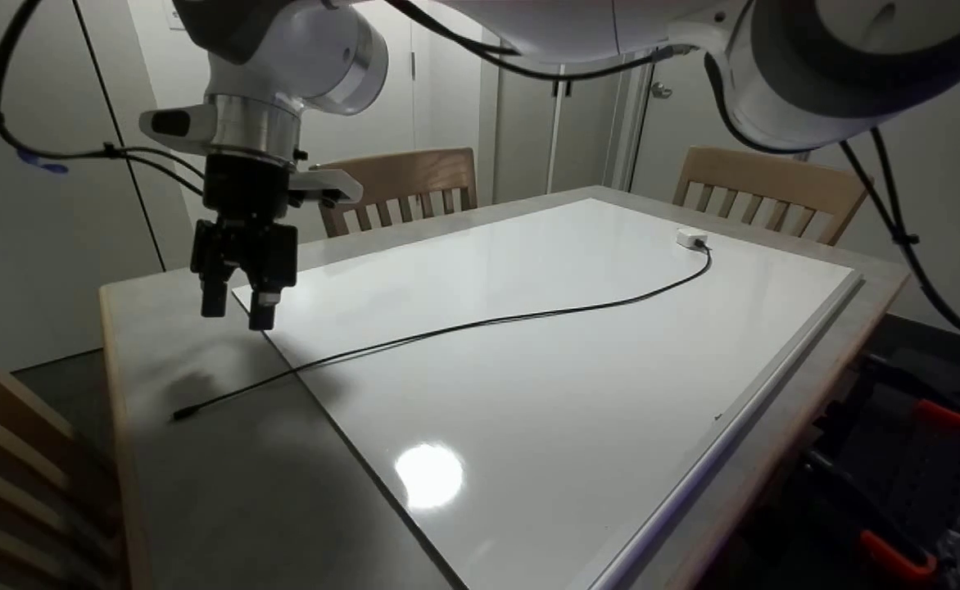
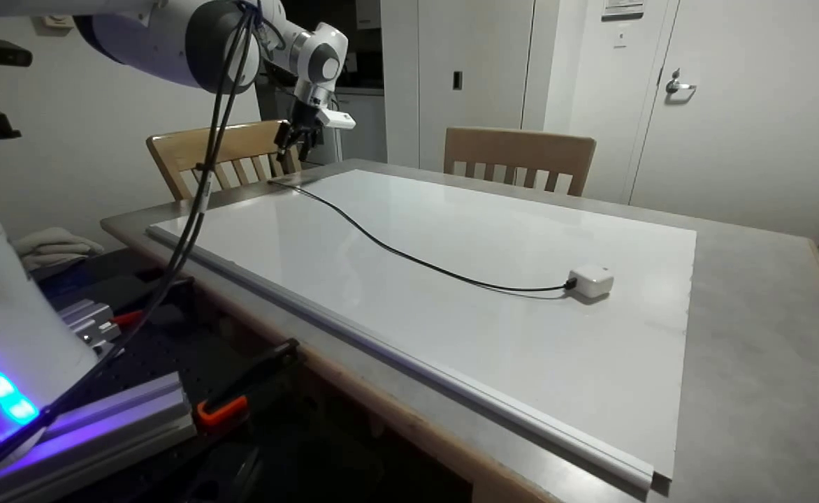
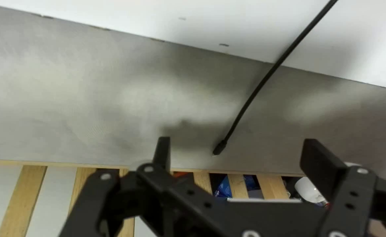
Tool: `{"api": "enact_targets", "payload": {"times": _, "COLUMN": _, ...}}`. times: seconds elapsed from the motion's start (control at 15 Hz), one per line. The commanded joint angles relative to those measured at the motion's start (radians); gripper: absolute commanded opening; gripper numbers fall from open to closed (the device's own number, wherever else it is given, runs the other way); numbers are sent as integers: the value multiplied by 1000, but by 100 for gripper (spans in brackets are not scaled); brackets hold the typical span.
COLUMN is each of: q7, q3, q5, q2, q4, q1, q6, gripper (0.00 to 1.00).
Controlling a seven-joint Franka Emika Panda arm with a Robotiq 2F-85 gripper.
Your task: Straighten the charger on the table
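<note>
Some curve in the black cable (image 3: 275, 67): this charger lies along the table (image 1: 251, 508), mostly over the white board (image 1: 562, 385), and a pull may take out only the soft middle wave and leave the tighter bend beside the white block (image 2: 591, 281)
Free end (image 3: 220, 146): it rests on the bare grey part of the table, near the edge; if it is drawn too far outward, it could slip over toward the chair (image 1: 17, 414)
White block: a strong pull from the free end could slide it, turn it, or loosen the plug (image 2: 571, 283), because the block looks light and seems only to sit there
Thin cable: the grip may miss it, or scrape the table, because it is so slender and lies nearly flat
Gripper (image 1: 238, 313): its fingers (image 3: 318, 161) stand wide apart, with nothing between them; in both exterior views it hangs above the table, near the free end, and it touches neither the cable nor the table, so no straightening is in hand, I judge
</note>
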Motion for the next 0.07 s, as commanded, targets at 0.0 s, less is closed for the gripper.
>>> {"api": "enact_targets", "payload": {"times": 0.0, "q7": 95, "q3": -29, "q5": -16, "q2": -30, "q4": -15, "q1": -9, "q6": -12, "gripper": 100}}
